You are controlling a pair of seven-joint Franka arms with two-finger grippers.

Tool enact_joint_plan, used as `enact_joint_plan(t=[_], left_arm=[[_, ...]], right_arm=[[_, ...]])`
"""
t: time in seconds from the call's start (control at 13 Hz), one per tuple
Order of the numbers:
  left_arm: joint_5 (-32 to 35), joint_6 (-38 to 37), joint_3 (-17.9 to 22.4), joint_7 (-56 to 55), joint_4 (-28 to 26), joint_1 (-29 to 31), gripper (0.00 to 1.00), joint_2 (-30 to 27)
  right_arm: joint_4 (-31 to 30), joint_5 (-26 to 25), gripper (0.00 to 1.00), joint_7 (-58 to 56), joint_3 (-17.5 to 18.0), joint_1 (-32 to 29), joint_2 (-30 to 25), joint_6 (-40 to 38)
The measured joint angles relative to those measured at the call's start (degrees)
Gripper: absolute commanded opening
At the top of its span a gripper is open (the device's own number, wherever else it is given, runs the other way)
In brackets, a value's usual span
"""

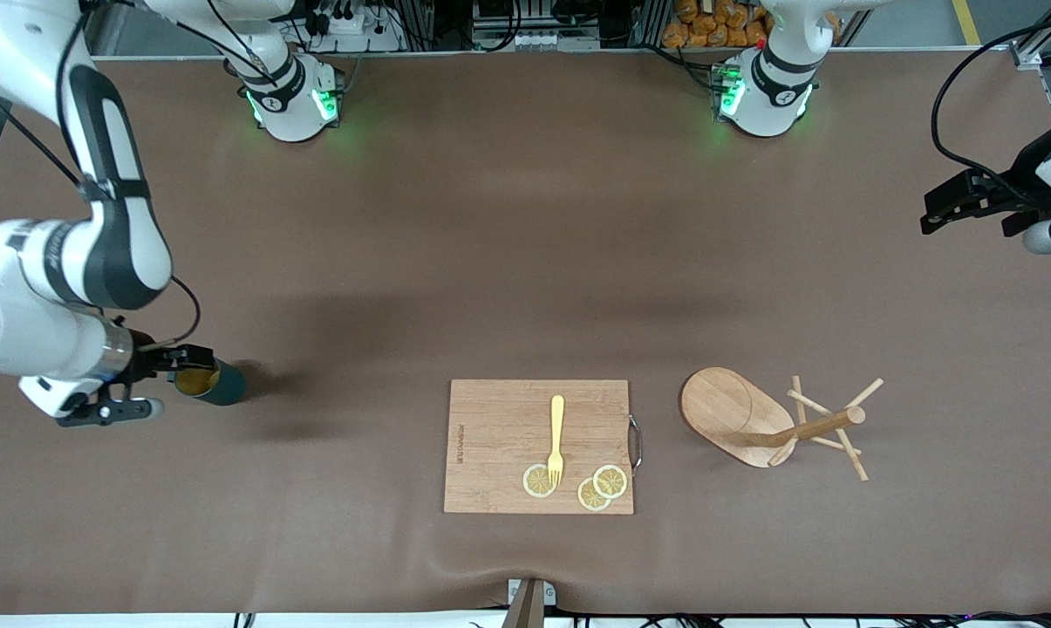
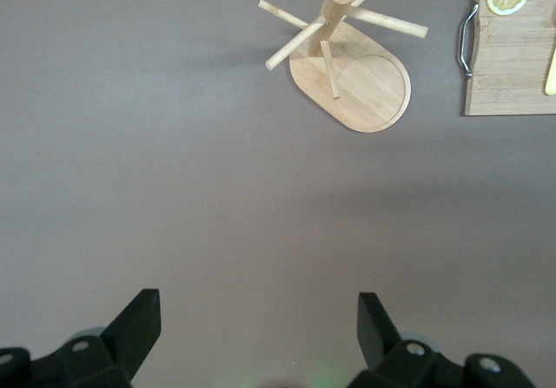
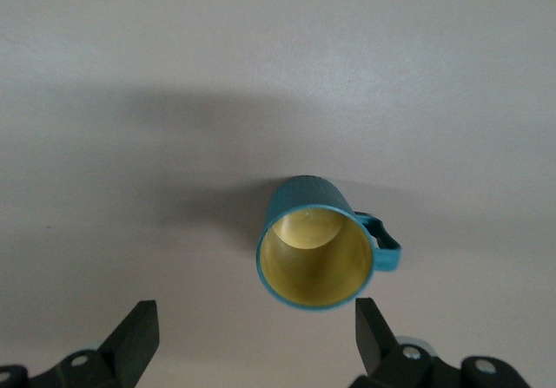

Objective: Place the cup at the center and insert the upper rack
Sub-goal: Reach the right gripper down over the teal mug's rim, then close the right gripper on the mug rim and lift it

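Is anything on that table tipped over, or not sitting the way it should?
No. The mug tree beside the cutting board stands upright: its oval base lies flat on the table, post and pegs above it. The cup, by the open right gripper, also stands upright.

A: Where is the cup (image 1: 214,383)?

B: On the table toward the right arm's end, a dark teal ribbed mug (image 3: 314,246) with a side handle and mustard-yellow inside. It stands upright.

A: And the upper rack (image 1: 774,422)?

B: Toward the left arm's end: a light wooden mug tree (image 2: 347,54), oval base, central post, thin angled pegs near the top.
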Motion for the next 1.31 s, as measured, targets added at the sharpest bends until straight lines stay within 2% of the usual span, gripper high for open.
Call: enact_joint_plan(t=[0.46, 0.62, 0.69, 0.77, 0.85, 0.92, 1.31], left_arm=[[0.0, 0.0, 0.0, 0.0, 0.0, 0.0, 1.0, 0.7], [0.0, 0.0, 0.0, 0.0, 0.0, 0.0, 1.0, 0.7], [0.0, 0.0, 0.0, 0.0, 0.0, 0.0, 1.0, 0.7], [0.0, 0.0, 0.0, 0.0, 0.0, 0.0, 1.0, 0.7], [0.0, 0.0, 0.0, 0.0, 0.0, 0.0, 1.0, 0.7], [0.0, 0.0, 0.0, 0.0, 0.0, 0.0, 1.0, 0.7], [0.0, 0.0, 0.0, 0.0, 0.0, 0.0, 1.0, 0.7]], right_arm=[[0.0, 2.3, 1.0, 0.1, 0.0, 0.0, 5.8, 3.7], [0.0, 2.4, 0.71, 0.1, 0.0, 0.0, 6.6, 3.9], [0.0, 2.4, 0.5, 0.1, 0.0, 0.0, 6.9, 3.9], [0.1, 2.4, 0.22, 0.1, -0.1, 0.0, 7.2, 3.9], [0.1, 2.4, 0.04, 0.1, -0.1, 0.0, 7.5, 3.9], [0.1, 2.4, 0.0, 0.1, -0.1, 0.0, 7.8, 3.9], [0.7, 2.2, 0.0, 0.1, -0.2, 0.0, 7.8, 3.8]])
